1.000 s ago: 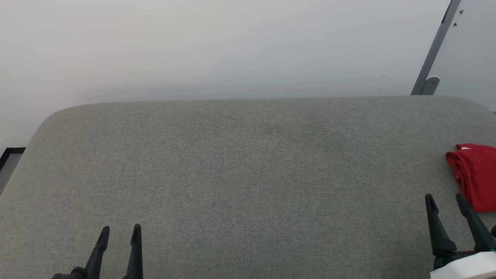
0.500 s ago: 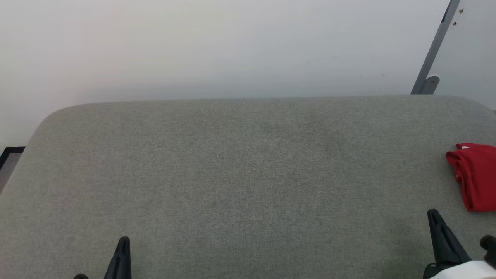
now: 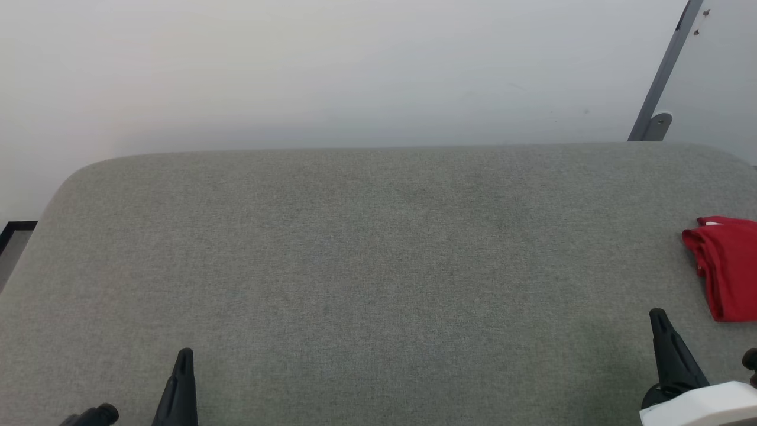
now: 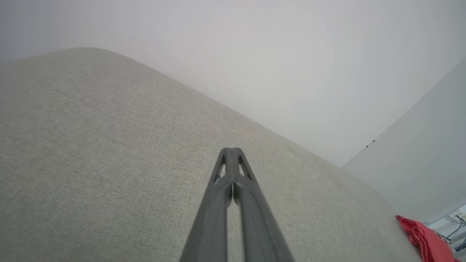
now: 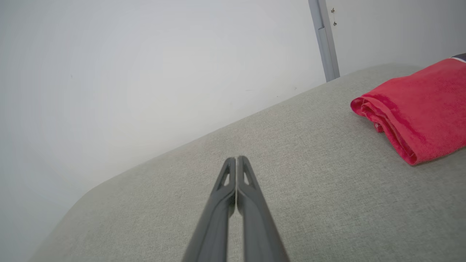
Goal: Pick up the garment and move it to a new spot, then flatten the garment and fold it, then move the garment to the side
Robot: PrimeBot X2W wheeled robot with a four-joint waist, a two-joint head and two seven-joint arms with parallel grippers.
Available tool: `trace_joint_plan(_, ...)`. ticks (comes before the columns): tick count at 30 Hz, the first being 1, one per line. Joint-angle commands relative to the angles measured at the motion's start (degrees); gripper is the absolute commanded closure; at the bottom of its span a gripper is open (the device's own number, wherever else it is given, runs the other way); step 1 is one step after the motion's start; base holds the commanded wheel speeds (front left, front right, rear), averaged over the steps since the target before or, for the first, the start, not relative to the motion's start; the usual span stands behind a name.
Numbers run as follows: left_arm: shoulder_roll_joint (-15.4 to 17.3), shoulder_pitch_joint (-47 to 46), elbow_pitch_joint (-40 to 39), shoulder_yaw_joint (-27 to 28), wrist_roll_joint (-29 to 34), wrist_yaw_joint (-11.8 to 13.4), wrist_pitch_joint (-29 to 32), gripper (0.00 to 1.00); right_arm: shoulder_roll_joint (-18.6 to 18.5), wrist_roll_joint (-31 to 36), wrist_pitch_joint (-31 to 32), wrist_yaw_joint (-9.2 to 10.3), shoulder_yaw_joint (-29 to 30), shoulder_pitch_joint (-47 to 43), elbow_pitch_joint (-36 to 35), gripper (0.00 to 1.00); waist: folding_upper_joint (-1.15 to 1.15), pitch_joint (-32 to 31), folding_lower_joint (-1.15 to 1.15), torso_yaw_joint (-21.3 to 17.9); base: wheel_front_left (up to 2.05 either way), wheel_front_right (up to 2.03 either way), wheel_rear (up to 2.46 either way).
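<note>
L claw (image 3: 184, 355) is pinched fully together w/ nothing in it. In the L wrist view you see its two dark fingers (image 4: 216, 211) pressed tip to tip over bare grey fabric. In the head view it sits low at bottom L, pointing up the frame. R claw (image 3: 657, 313) is the same: its fingers (image 5: 253, 218) meet at the tips and hold nothing. It sits low at bottom R w/ a bit of pale forearm (image 3: 704, 405) behind it. Neither claw's tips touch the fabric.

The garment (image 3: 726, 269) lies at the far R edge of the grey padded surface (image 3: 378, 248), partly cut off by the frame. It's a bright red folded bundle w/ its layered edges facing the middle of the surface and a sliver of white at its far corner. It's near the R claw, up and to the R of the tips, not touching, and well apart from the L claw. From the R wrist the garment (image 5: 418, 105) reads as a thick fold w/ rounded stacked edges, resting on the fabric, w/ a dark strip at its top R corner. From the L wrist you get just a red corner, bottom R.

Behind the surface are a plain pale wall (image 3: 331, 71) and a slanted grey post (image 3: 662, 65) w/ a bracket at its foot, upper R.
</note>
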State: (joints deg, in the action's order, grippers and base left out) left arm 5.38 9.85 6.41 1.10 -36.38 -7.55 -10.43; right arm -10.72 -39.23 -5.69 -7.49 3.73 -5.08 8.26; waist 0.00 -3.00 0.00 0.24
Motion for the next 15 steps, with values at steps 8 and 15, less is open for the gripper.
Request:
trace_joint_plan(8, 0.2, -3.4, 0.4, 0.6, -8.0, 0.0, 2.0, 1.00, 0.7, -7.2, 1.6, 0.00, 0.6, 2.7, 0.3, 1.00, 0.00, 0.2, 0.00, 0.0, 0.00, 0.00, 0.00)
trace_joint_plan(15, 0.1, -4.6, 1.0, 0.8, -12.6, 0.0, 3.1, 1.00, 1.4, -11.5, 2.6, 0.00, 0.8, 3.5, 0.8, 1.00, 0.00, 0.4, 0.00, 0.0, 0.00, 0.00, 0.00)
